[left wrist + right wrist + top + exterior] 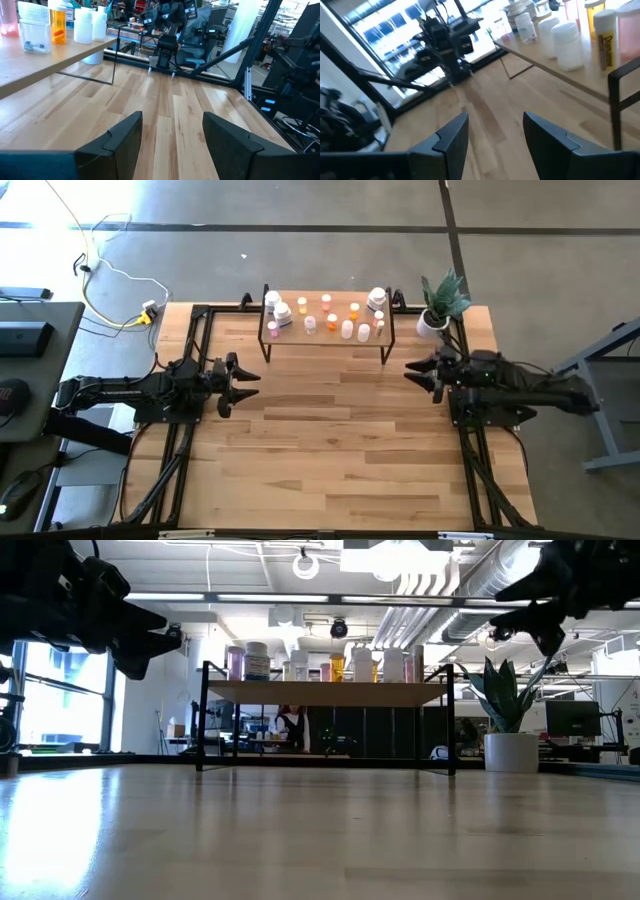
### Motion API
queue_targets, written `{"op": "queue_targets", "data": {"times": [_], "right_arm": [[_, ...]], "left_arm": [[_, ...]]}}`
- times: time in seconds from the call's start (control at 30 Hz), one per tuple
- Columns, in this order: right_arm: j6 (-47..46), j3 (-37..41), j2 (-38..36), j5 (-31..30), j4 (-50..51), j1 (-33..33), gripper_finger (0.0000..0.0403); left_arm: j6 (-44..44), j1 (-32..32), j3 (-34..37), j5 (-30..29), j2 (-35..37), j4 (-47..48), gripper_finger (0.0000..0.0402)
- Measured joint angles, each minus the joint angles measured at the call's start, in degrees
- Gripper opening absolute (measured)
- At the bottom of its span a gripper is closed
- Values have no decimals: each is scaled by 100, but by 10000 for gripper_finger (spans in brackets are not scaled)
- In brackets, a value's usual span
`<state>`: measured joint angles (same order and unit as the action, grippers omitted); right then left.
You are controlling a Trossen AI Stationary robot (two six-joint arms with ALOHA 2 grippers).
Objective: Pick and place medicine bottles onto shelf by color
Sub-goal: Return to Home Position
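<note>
Small white, orange & pink plastic medicine bottles (326,316) all atop low light-wood shelf (300,338) w/ black legs, left tool (249,383) released, empty, off shelf's left end, right tool (412,370) likewise off its right end, both over wood bench (330,460)

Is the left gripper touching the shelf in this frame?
Apart. The high view shows bare tabletop between the open left gripper and the shelf.

We see white, orange and pink medicine bottles (332,321), a light-wood shelf (300,337) on black legs, our pale plank-striped table (330,445), a green plant (447,292) in a white pot (430,324), grey floor (300,250)
</note>
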<state>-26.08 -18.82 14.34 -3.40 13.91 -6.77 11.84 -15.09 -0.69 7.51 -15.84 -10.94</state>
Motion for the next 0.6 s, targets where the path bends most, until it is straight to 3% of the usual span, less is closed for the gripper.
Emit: {"op": "queue_targets", "data": {"times": [0.43, 0.6], "right_arm": [[-109, 1148, -1397, -2, -438, 299, 179], [-330, 1425, -1398, -40, -438, 361, 179]], "left_arm": [[0, 0, 0, 2, 0, 0, 200], [0, 0, -2, 1, 0, 0, 200]]}}
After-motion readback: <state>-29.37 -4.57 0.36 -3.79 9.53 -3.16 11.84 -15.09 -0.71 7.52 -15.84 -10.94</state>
